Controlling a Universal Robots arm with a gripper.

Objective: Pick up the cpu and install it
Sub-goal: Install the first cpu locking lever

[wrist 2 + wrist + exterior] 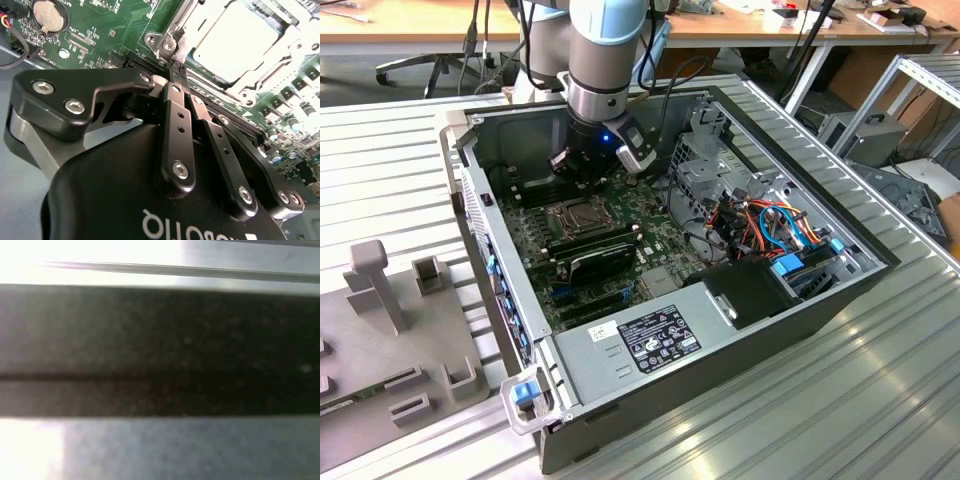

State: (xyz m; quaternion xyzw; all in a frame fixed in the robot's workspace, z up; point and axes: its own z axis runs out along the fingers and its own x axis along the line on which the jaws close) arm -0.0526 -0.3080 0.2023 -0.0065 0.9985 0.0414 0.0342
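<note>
Arm [605,50] reaches down into open computer case [470,200]. Claw [176,75] pinched together, nothing visible between fingers, tips low over green board [100,25], just beside socket [165,42] corner. Cpu [235,42] lies flat inside socket's metal frame, apart from claw.

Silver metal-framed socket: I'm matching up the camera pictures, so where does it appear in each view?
Exterior view: the silver metal-framed square socket lies on the green circuit board inside the case, close beside the black pincer.
Second wrist view: the socket lies just beyond the pincer, on the same board.
First wrist view: a blurred dark band; I cannot tell what it is.
Shared landmark: the green circuit board.
</note>
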